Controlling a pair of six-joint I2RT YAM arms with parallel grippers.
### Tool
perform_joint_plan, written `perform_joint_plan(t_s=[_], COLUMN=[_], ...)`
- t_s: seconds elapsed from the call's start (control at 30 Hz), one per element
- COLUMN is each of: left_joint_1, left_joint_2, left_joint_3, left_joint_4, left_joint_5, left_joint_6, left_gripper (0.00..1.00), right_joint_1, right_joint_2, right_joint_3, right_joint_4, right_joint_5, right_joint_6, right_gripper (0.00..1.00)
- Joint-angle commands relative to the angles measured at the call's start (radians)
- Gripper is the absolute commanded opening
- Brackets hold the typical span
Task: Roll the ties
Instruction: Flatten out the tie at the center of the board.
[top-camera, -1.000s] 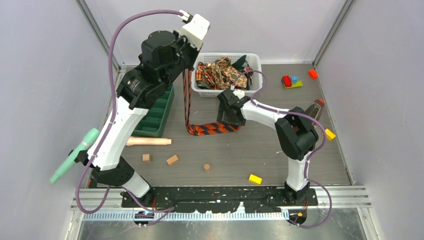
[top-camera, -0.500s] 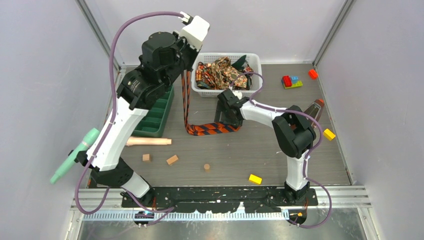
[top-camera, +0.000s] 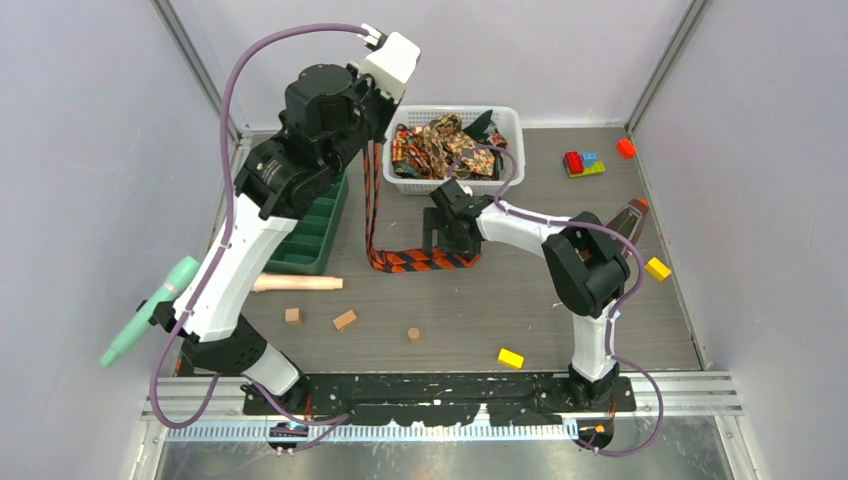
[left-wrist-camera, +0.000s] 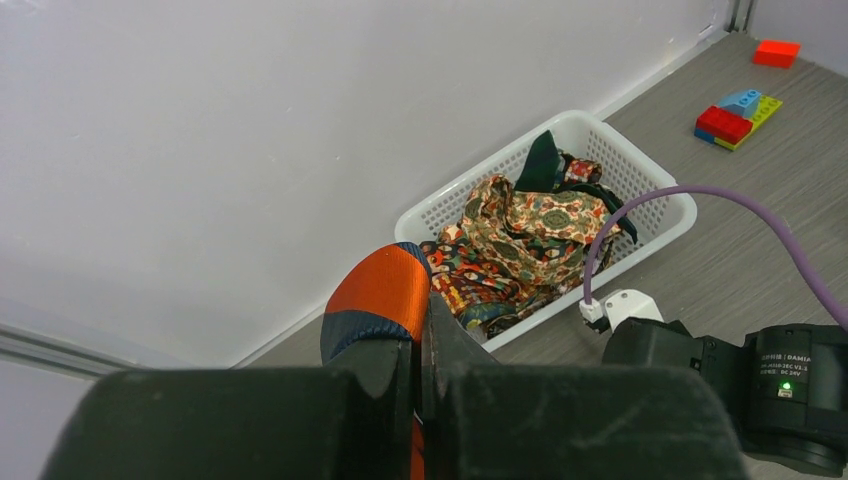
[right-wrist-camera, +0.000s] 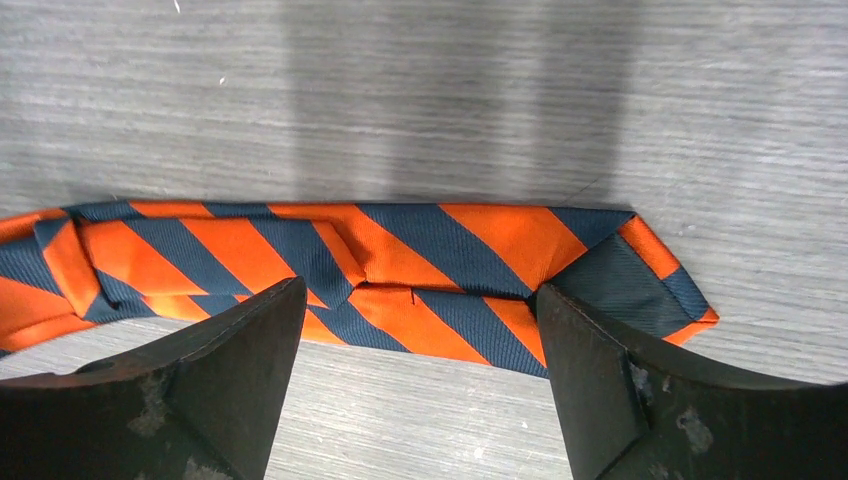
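Note:
The orange-and-dark striped tie (top-camera: 372, 205) hangs from my raised left gripper (top-camera: 372, 143), which is shut on its upper part (left-wrist-camera: 385, 290). Its lower end lies folded on the table (top-camera: 420, 261). My right gripper (top-camera: 445, 245) is open just above that folded end (right-wrist-camera: 400, 265), its fingers (right-wrist-camera: 230, 350) spread on either side, one of them touching it. More ties, brown-gold paisley (top-camera: 445, 140) and dark green (top-camera: 483, 122), lie heaped in the white mesh basket (top-camera: 512, 125), also in the left wrist view (left-wrist-camera: 535, 215).
A green compartment tray (top-camera: 315, 230) stands left of the tie. A wooden rod (top-camera: 297, 284), small wooden blocks (top-camera: 344, 320) and yellow bricks (top-camera: 511, 358) lie in front. Coloured bricks (top-camera: 584, 162) lie at the back right.
My right gripper has shifted left along the folded end of the tie. The folded end has drawn slightly left. The left arm has stayed put.

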Motion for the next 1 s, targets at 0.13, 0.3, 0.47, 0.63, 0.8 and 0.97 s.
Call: perform_joint_plan(t_s=[0.13,0.3,0.47,0.63,0.8,0.97], left_joint_1=[0.004,0.004,0.006,0.02,0.046,0.08], left_joint_2=[-0.036,-0.054,-0.074,-0.123,-0.167,-0.206], left_joint_3=[-0.03,-0.064,-0.11,-0.197,-0.283,-0.354], left_joint_4=[0.055,0.062,0.07,0.103,0.124,0.138], left_joint_5=[0.004,-0.001,-0.01,-0.011,-0.006,0.006], left_joint_6=[0.006,0.005,0.002,-0.021,-0.045,-0.065], left_gripper=[0.0,0.0,0.0,0.0,0.0,0.0], right_joint_1=[0.052,0.066,0.066,0.067,0.065,0.063], right_joint_2=[0.07,0.091,0.08,0.062,0.042,-0.076], right_joint_3=[0.076,0.065,0.033,-0.015,-0.052,-0.098], right_joint_4=[-0.123,-0.143,-0.116,-0.074,-0.047,-0.056], right_joint_5=[0.07,0.126,0.135,0.119,0.11,0.177], right_joint_6=[-0.057,-0.04,-0.001,0.027,0.049,0.082], right_gripper=[0.89,0.72,0.5,0.26,0.02,0.0])
